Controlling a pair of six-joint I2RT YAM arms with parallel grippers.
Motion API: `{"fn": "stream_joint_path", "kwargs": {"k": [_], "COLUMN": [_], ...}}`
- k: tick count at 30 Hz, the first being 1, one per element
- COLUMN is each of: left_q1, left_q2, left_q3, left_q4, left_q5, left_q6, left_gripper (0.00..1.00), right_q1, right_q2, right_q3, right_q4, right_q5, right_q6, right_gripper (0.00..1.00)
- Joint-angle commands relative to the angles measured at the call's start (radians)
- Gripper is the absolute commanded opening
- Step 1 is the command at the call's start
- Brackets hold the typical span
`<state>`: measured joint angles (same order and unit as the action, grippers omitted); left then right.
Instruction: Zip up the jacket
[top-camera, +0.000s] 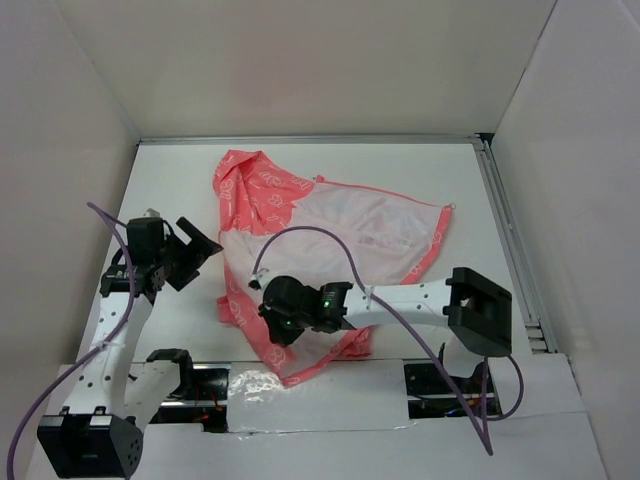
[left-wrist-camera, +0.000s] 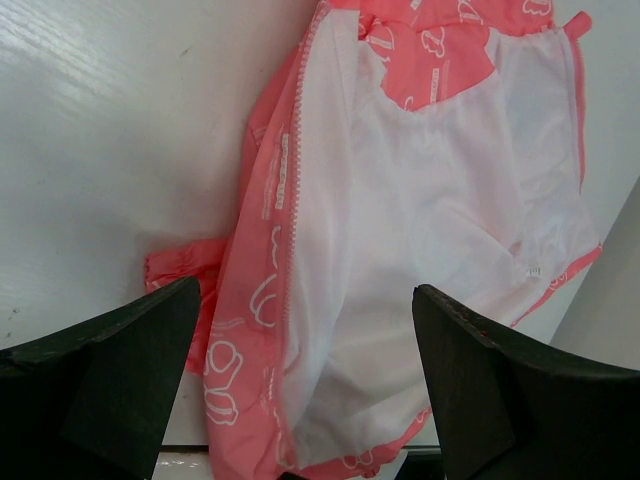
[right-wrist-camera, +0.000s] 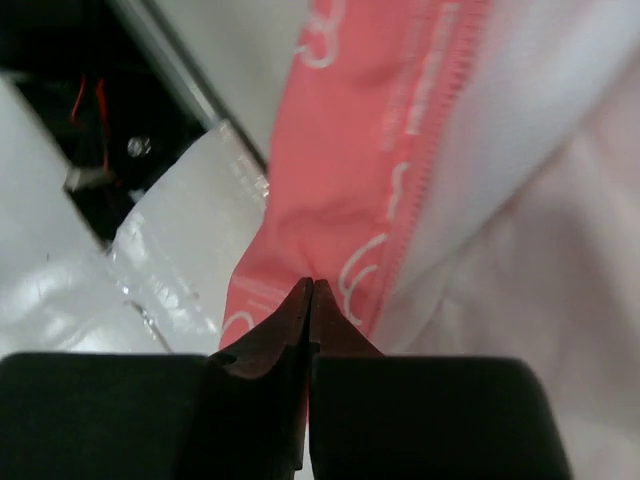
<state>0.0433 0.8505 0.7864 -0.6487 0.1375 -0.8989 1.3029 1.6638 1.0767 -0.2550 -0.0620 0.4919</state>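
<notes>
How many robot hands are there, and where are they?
2. The left hand is wide open, off to the left of the jacket. The right hand is pinched shut on the jacket's pink near edge. None seem hidden.

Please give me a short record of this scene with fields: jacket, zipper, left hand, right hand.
jacket: lies spread open on the table, white lining up
zipper: not joined; teeth run along the pink edge
left hand: open, left of the jacket, holding nothing
right hand: shut, tips at the jacket's pink near edge; grip unclear
</notes>
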Motion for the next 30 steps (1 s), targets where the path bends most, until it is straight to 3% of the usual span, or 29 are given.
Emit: {"fn": "stream_joint_path", "kwargs": {"k": [1,4,6,8,11,12,13,14,15,17,24,25,26,28,29,30], "left_q1": [-0.005,-0.005,-0.006,-0.005,-0.005,-0.005,-0.006,-0.006,-0.006,-0.006,-0.023,-0.032,-0.034,-0.034,-0.034,-0.063], "left_q2": [0.010,0.016,0.013,0.013,0.013,0.009,0.001,-0.005,-0.008,-0.022,-0.056,-0.060,-0.065,-0.068,-0.067,-0.067], "left_q3": [0.036,0.036,0.031,0.033,0.042,0.040,0.034,0.034,0.030,0.028,0.019,0.017,0.016,0.014,0.011,0.007], "left_q4": [0.001,0.007,0.020,0.015,0.003,0.003,0.007,0.011,0.008,0.001,-0.022,-0.023,-0.022,-0.017,-0.012,-0.011], "left_q5": [-0.007,-0.007,0.008,0.005,0.002,0.005,0.013,0.017,0.017,0.017,0.008,0.002,0.001,-0.003,-0.004,-0.004], "left_q6": [-0.017,-0.017,-0.009,-0.009,-0.012,-0.014,-0.012,-0.012,-0.015,-0.018,-0.032,-0.037,-0.040,-0.037,-0.037,-0.035], "left_gripper": [0.99,0.99,0.99,0.99,0.99,0.99,0.99,0.99,0.99,0.99,0.99,0.99,0.99,0.99,0.99,0.99], "right_q1": [-0.043,-0.094,-0.131,-0.132,-0.088,-0.093,-0.091,-0.076,-0.056,-0.010,0.055,0.055,0.053,0.049,0.047,0.047], "right_q2": [-0.151,-0.296,-0.370,-0.384,-0.400,-0.400,-0.379,-0.378,-0.339,-0.279,0.003,0.016,0.010,-0.036,-0.117,-0.159], "right_q3": [0.020,-0.040,-0.116,-0.127,-0.149,-0.158,-0.152,-0.152,-0.134,-0.095,0.037,0.042,0.043,0.019,0.005,-0.029], "right_q4": [-0.030,-0.020,0.013,-0.010,-0.074,-0.079,-0.078,-0.072,-0.064,-0.069,-0.059,-0.069,-0.072,-0.064,-0.059,-0.056], "right_q5": [0.148,0.218,0.188,0.165,0.289,0.257,0.160,0.151,0.143,0.149,0.123,0.140,0.151,0.247,0.278,0.316], "right_q6": [0.043,0.057,0.053,0.042,0.077,0.068,0.022,0.019,0.013,-0.016,-0.020,-0.003,0.007,0.071,0.085,0.109], "right_gripper": [0.00,0.00,0.00,0.00,0.00,0.09,0.74,0.74,0.99,1.00,0.99,0.92,0.61,0.29,0.00,0.00]}}
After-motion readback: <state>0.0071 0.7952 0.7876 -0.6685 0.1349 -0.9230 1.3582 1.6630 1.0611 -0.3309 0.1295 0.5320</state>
